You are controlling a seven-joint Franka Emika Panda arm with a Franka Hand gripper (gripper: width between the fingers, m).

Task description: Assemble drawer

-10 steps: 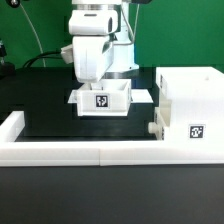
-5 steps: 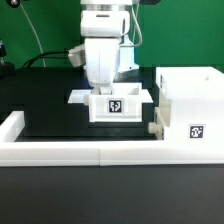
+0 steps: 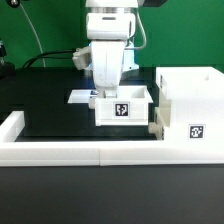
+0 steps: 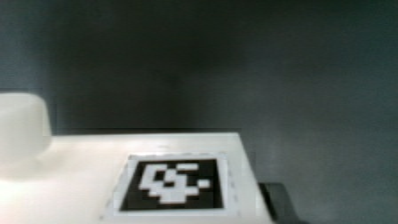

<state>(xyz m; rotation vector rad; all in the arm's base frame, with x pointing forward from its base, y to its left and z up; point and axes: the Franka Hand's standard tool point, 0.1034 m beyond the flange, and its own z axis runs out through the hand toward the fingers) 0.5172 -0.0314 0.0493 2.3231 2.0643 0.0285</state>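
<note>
A small white drawer tray with a black-and-white tag on its front sits under my gripper, just to the exterior view's left of the large white box case. The gripper reaches down into the tray and its jaws stand close on the tray's wall. The fingertips are hidden there. A knob of a second tray sticks out low on the case's side. In the wrist view the tray's tagged face fills the near part, with a dark finger at its edge and a white rounded shape beside it.
The long low white border wall runs along the front and up the exterior view's left side. The flat marker board lies on the black table behind the tray. Cables hang at the back.
My gripper and the tray have moved together toward the exterior view's right, closer to the box case. The marker board is still partly hidden behind them.
</note>
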